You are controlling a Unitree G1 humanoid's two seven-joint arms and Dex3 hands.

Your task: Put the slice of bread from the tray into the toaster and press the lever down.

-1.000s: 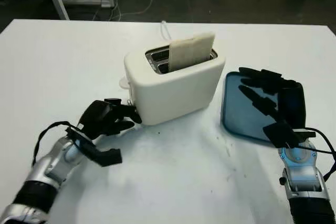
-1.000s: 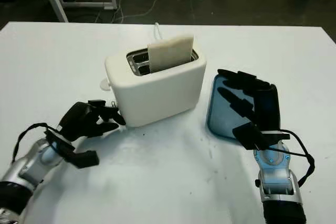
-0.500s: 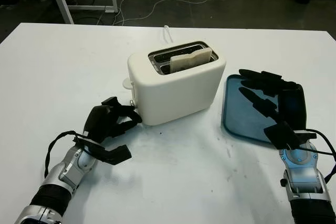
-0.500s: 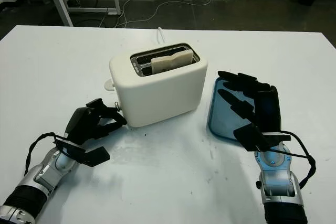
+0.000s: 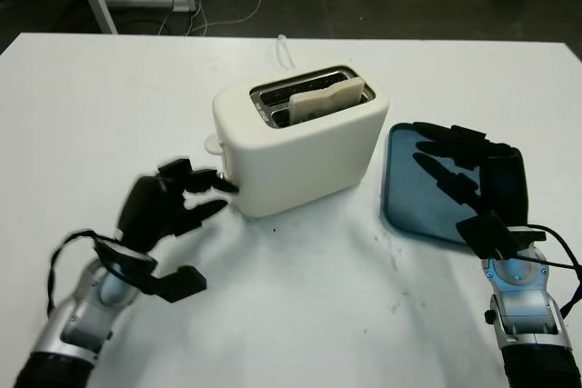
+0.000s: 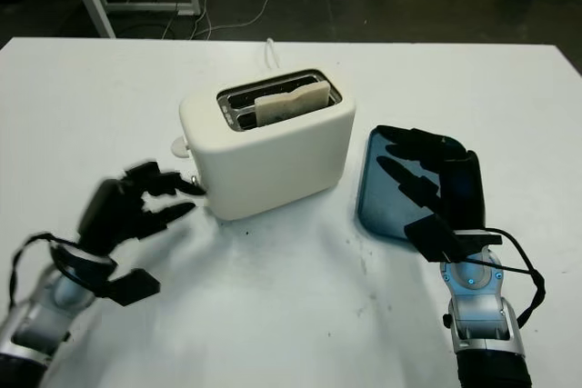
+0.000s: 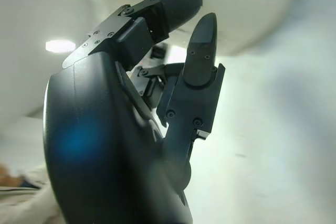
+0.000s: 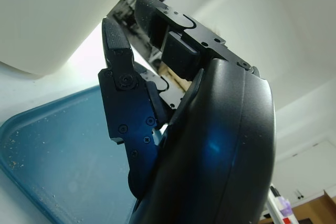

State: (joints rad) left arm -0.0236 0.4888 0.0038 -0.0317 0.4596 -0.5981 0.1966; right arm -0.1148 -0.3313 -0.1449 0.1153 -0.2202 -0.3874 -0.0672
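Note:
A white toaster [image 5: 300, 147] stands mid-table, and the bread slice [image 5: 331, 99] sits low in its near slot, only the top edge showing. My left hand [image 5: 205, 193] is open just off the toaster's left end, fingertips close to the lever area without holding anything; the lever itself is hidden behind them. In the left wrist view the fingers [image 7: 202, 51] point at the toaster's wall [image 7: 247, 9]. My right hand [image 5: 446, 156] hovers open over the bare blue tray [image 5: 407, 202], which lies right of the toaster. The right wrist view shows the tray [image 8: 47, 150] under that hand.
The toaster's white cord [image 5: 285, 47] runs off the table's [image 5: 109, 97] far edge. A small white knob [image 5: 215, 144] sticks out on the toaster's left end. Beyond the table are dark floor, loose cables and another table's leg [image 5: 98, 2].
The bread dropped from standing tall to sitting low in the slot. My left hand has since risen beside the toaster's left end. The right hand stayed put.

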